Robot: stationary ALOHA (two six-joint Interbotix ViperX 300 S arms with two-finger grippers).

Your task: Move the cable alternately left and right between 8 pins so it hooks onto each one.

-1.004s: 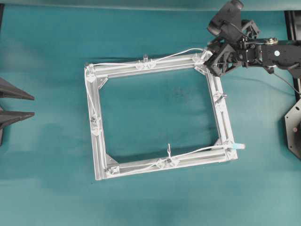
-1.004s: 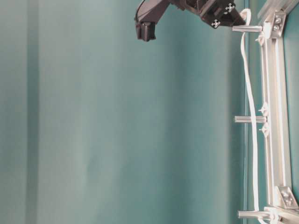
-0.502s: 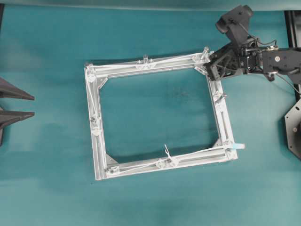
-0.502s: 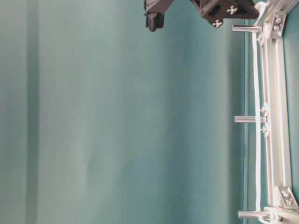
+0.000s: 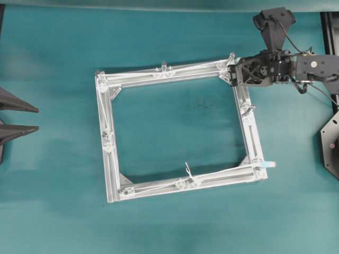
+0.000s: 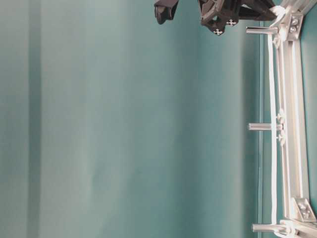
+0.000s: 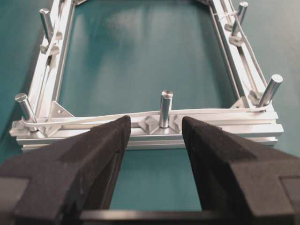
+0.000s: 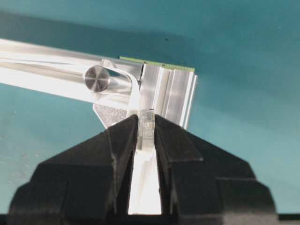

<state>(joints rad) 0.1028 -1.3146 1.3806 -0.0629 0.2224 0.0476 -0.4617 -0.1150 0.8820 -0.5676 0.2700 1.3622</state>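
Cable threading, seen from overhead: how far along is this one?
Done: the thin white cable lies along the bottom, left and top bars of the square aluminium frame, past their short silvery pins. In hand: the right gripper, shut on the cable's pale plug, is at the top-right corner pin. Left: the right bar's middle pin looks bare. The left gripper hangs open.

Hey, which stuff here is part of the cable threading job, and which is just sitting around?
Part of the job:
- cable
- pins
- frame
- right gripper, jaws shut on the cable's plug

Just there:
- left gripper, jaws open, idle
- teal table cover
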